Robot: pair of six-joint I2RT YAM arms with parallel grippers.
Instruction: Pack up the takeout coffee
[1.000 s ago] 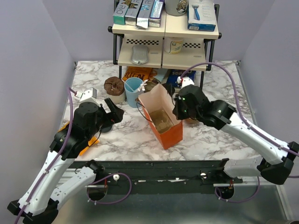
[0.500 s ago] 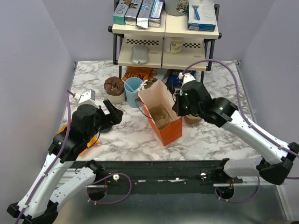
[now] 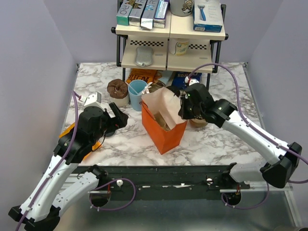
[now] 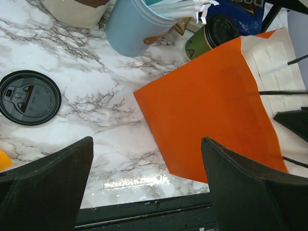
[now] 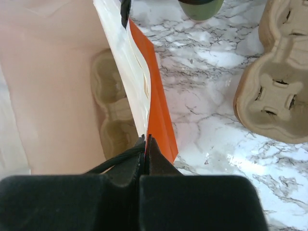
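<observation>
A: So, where is the coffee [image 4: 215, 34]?

B: On the bench [image 3: 216, 139], standing upright with its black lid on. In the left wrist view it is just right of the blue cup [image 4: 134, 24], at the far corner of the bag [image 4: 211, 110]. Part of it is hidden behind the bag's edge, so I cannot tell whether they touch.

A: And the bag?

B: Orange, mouth up, in the middle of the bench between the arms. A carrier [image 5: 113, 106] lies at its bottom.

A: Right end effector [image 5: 146, 144]?

B: Fingers pressed together, pinching the bag's rim on the right side, with a black handle cord caught at the same spot.

A: Left end effector [image 4: 147, 142]?

B: Spread wide, holding nothing, hovering over bare marble near the bag's left side.

A: Anything else close by?

B: A loose lid [image 4: 29, 97] lies flat left of the bag, and a second carrier [image 5: 274, 96] sits on the bench to the bag's right.
</observation>
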